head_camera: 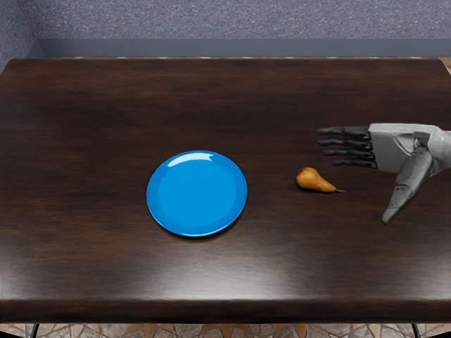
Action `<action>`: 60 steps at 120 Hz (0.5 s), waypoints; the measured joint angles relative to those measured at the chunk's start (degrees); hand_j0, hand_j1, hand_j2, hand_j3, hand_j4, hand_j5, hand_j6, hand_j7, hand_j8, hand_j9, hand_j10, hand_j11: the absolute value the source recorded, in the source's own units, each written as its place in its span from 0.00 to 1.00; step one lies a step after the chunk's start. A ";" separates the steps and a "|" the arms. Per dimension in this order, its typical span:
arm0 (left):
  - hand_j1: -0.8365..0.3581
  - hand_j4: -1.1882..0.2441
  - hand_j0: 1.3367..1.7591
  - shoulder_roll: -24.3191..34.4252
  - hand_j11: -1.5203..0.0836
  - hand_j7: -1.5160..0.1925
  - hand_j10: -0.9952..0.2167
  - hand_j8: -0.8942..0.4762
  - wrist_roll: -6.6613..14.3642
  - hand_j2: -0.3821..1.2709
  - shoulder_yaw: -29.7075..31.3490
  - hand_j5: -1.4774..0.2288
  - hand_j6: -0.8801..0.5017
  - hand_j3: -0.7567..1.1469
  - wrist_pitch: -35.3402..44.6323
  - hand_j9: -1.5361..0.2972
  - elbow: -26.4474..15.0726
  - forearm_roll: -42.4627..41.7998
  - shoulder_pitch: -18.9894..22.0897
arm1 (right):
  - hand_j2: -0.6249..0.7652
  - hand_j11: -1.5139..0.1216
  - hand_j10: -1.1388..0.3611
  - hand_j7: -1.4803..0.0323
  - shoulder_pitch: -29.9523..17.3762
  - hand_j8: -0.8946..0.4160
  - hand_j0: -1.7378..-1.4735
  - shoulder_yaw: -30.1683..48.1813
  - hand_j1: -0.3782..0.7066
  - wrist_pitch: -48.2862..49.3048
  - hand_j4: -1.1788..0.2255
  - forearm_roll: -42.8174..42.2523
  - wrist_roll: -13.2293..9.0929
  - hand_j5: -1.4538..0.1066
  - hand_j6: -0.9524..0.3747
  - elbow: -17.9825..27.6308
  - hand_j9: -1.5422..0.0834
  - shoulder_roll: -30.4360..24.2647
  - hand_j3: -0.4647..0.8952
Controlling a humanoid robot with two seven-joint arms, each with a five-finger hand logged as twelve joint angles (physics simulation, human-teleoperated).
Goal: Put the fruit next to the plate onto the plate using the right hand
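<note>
Pear (313, 180): lies on its side on the counter (91, 105), to the right of the plate and apart from its rim.
Pear long axis: runs roughly left to right across the picture, dipping a little toward the near edge at the right end.
Pear heading: the fat, rounded end faces the plate; the narrow neck and thin stem point right, away from it.
Plate (196, 193): blue and round, near the middle of the counter, with nothing on it.
Right hand (380, 149): enters from the right edge, near the pear's stem end but apart from it; fingers straight and spread toward the left, thumb angled down; it holds nothing.
Left hand: not visible.
Done so far: by my reading, nothing beyond an approach; the pear is ungrasped and off the plate.
Left to do: close on the pear, lift it, carry it left, and set it on the plate.
</note>
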 joint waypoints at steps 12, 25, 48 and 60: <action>0.99 0.83 0.76 0.00 0.95 0.89 0.82 0.65 -0.01 0.23 0.00 0.87 0.64 0.40 -0.01 0.84 0.00 0.00 0.00 | 0.45 0.93 0.76 0.98 0.26 0.68 0.30 0.15 0.03 0.00 0.84 -0.06 -0.03 0.93 0.72 0.62 0.95 0.18 0.34; 0.99 0.83 0.76 0.00 0.95 0.89 0.82 0.65 -0.01 0.23 0.00 0.87 0.64 0.40 -0.01 0.84 0.00 0.00 0.05 | 0.45 0.93 0.76 0.98 0.51 0.68 0.30 1.29 0.03 0.00 0.84 -0.57 -0.13 0.93 0.72 0.83 0.95 0.35 0.34; 0.99 0.83 0.76 0.00 0.95 0.89 0.82 0.65 -0.01 0.23 0.00 0.87 0.64 0.40 -0.01 0.84 0.00 0.00 0.05 | 0.45 0.93 0.76 0.98 0.23 0.68 0.30 1.79 0.03 -13.54 0.84 -10.10 -3.13 0.93 0.72 1.07 0.95 6.26 0.34; 0.99 0.83 0.76 0.00 0.95 0.89 0.82 0.65 -0.01 0.23 0.00 0.87 0.64 0.40 0.00 0.84 0.00 0.00 0.04 | 0.45 0.93 0.76 0.98 0.28 0.68 0.30 1.88 0.03 -27.52 0.84 -15.82 -11.81 0.93 0.71 2.26 0.95 11.79 0.34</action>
